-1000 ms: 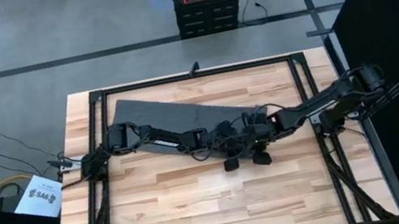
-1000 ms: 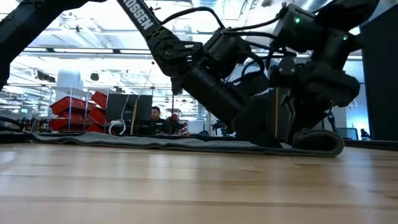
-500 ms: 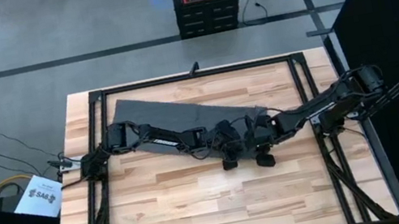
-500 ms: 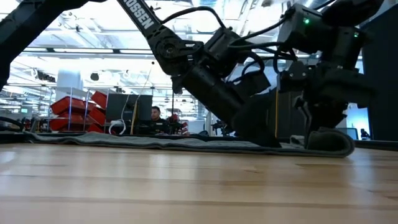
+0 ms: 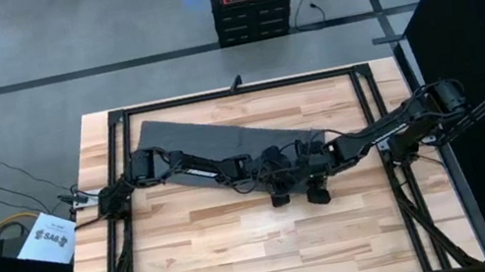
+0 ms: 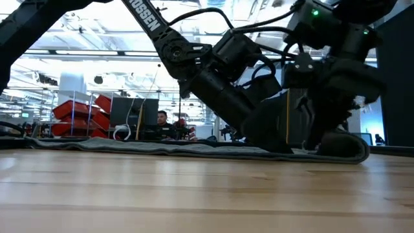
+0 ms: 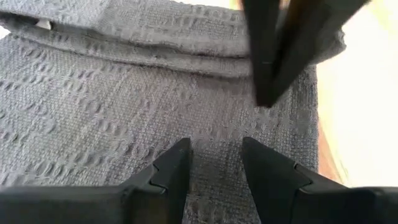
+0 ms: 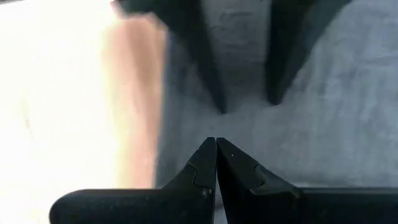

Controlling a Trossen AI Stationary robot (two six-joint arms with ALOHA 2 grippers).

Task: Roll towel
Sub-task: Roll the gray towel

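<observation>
Nearby, both arms crowd the towel (image 5: 197,134) on the table (image 5: 244,256).

Both arms are black and jointed, trailing looped black cables; white lettering marks one link, a green light glows on another.

A robotics lab or workshop hall: a wooden table (image 5: 271,241) in a black metal frame (image 5: 235,91) stands on a grey concrete floor (image 5: 55,39), with a red-and-black equipment case (image 5: 249,10) at 12 o'clock; beyond, bright ceiling lights (image 6: 97,39), red racks (image 6: 77,110), monitors (image 6: 134,110) and a seated person (image 6: 162,118)
</observation>
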